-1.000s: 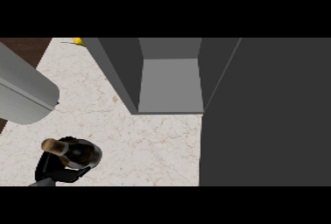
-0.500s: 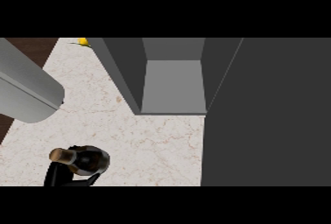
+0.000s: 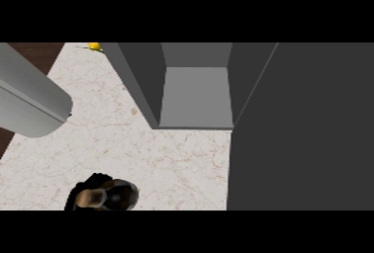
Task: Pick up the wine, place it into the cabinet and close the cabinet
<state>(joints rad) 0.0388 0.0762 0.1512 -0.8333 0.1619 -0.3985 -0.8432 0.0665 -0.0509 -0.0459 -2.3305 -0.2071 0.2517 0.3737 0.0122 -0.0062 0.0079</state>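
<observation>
From my end the wine bottle (image 3: 101,196) was down at the bottom left of the head view, seen from nearly straight above, so mostly a dark round body with the tan top poking toward me; a black hand (image 3: 79,193) was wrapped around its left side, fingers curled on it, though I honestly couldn't tell which hand it was since no forearm showed joined to it; the bottle sat over the pale marble counter (image 3: 168,158), well short of the cabinet (image 3: 196,96); the cabinet was open, grey inside, its floor bare where I could see it, with its dark door (image 3: 300,128) swung out and filling the whole right side of the view; a big grey rounded object stood at the upper left; something small and yellow (image 3: 94,46) sat at the far edge of the counter, too tiny to make out.
</observation>
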